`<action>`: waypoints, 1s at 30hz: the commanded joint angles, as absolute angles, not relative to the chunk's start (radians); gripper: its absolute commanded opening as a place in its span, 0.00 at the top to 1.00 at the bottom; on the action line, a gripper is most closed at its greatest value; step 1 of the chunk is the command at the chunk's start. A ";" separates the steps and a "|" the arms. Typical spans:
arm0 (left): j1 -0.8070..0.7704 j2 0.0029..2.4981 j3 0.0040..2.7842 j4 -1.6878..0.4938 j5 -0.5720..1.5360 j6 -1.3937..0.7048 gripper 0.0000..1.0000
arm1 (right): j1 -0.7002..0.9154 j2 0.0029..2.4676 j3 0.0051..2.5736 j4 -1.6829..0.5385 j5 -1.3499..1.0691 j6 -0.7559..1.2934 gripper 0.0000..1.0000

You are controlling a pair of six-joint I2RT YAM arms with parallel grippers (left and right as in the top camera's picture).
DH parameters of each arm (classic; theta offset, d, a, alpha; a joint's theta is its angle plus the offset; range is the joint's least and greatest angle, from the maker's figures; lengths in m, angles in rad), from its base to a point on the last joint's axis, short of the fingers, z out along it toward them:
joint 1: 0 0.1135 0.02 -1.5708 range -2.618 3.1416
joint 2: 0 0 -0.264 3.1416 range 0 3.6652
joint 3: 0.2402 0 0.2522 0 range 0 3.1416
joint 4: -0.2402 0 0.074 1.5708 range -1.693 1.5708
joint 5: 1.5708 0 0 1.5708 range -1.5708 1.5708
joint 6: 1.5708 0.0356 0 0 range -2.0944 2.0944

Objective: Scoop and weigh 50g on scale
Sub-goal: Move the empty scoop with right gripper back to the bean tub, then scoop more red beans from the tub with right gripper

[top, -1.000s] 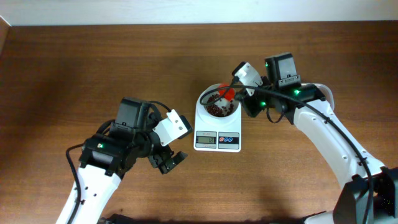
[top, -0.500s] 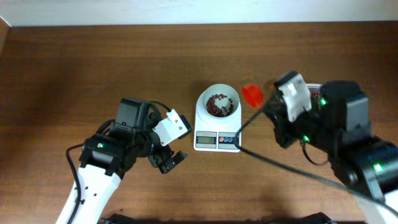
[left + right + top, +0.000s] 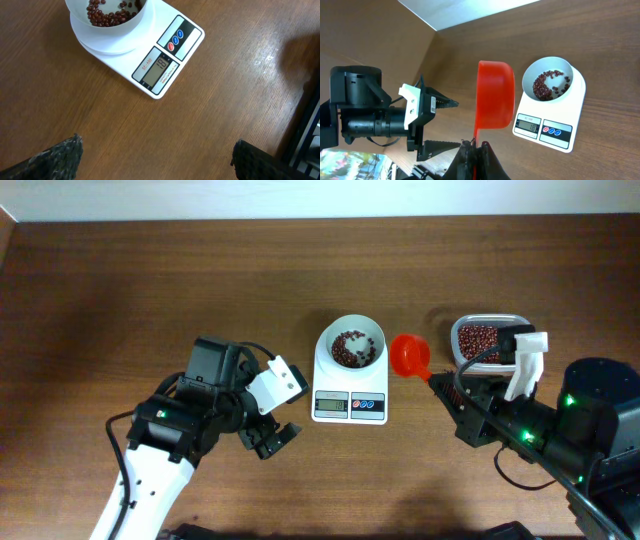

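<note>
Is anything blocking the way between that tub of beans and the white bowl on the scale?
Nothing visible does. The only thing between the tub and the bowl on the scale is the red scoop itself, held by the right gripper. The left gripper is off on the scale's other side.

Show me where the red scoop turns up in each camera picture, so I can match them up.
Overhead: the red scoop is right of centre, just right of the scale.
Left wrist: the scoop is not in it; only the scale shows, near the top.
Right wrist: the scoop fills the centre, left of the scale.
Shared landmark: the white scale, seen in all three views.
</note>
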State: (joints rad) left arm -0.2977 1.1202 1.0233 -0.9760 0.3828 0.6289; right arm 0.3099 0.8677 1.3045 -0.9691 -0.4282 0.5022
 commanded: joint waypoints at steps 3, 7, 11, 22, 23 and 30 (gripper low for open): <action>-0.292 1.117 1.037 -0.974 0.397 0.641 0.01 | 0.307 0.887 1.307 -0.968 -0.429 0.502 0.96; -0.292 1.117 1.038 -0.974 0.397 0.641 0.01 | 0.307 0.960 1.307 -1.010 -0.425 0.431 0.96; -0.292 1.117 1.037 -0.974 0.397 0.641 0.01 | 0.307 1.003 1.307 -1.116 -0.060 0.239 0.96; -0.292 1.117 1.037 -0.974 0.397 0.641 0.01 | 0.135 1.454 1.307 -0.957 0.387 0.057 0.96; -0.292 1.117 1.037 -0.974 0.397 0.641 0.01 | 0.083 1.489 1.308 -0.933 0.345 0.032 0.96; -0.292 1.117 1.037 -0.974 0.397 0.641 0.01 | -0.048 1.680 1.308 -0.893 0.091 -0.104 0.96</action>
State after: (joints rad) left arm -0.2977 1.1213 1.0241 -0.9760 0.3828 0.6289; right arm -0.0341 1.6611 1.3045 -0.8932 0.1318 -0.0841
